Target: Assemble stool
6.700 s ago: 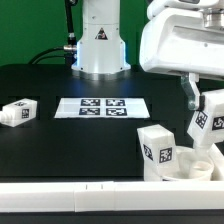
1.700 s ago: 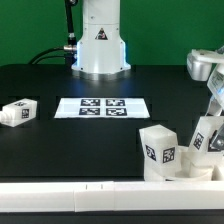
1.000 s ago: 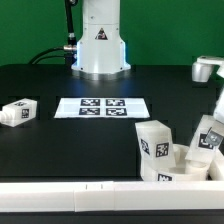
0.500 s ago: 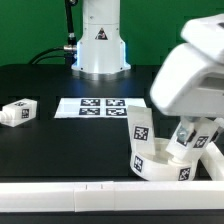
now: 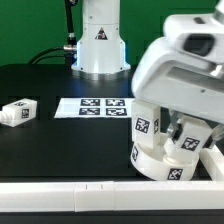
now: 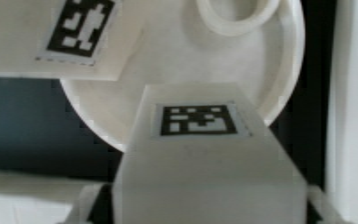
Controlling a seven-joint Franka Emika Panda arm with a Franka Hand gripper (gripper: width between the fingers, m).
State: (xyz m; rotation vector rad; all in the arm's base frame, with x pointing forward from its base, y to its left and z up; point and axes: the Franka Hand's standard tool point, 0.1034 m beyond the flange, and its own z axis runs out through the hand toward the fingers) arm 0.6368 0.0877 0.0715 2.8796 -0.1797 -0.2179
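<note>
The stool's round white seat (image 5: pixel 160 166) lies at the exterior view's right, near the front rail. One white leg (image 5: pixel 145 125) with a tag stands upright on it. My gripper (image 5: pixel 192 142) is shut on a second tagged leg (image 6: pixel 202 140) and holds it over the seat disc (image 6: pixel 105 105). Its fingers (image 6: pixel 98 200) press on both sides of that leg. The upright leg also shows in the wrist view (image 6: pixel 78 35). A third leg (image 5: pixel 17 111) lies loose at the exterior view's left.
The marker board (image 5: pixel 102 106) lies mid-table in front of the robot base (image 5: pixel 100 40). A long white rail (image 5: pixel 70 196) runs along the front edge, just below the seat. The arm's big white hand (image 5: pixel 185 70) hides the right rear of the table.
The arm's hand has swung in from the right and now looms over the seat. The seat with its upright leg has shifted and turned a little to the left.
</note>
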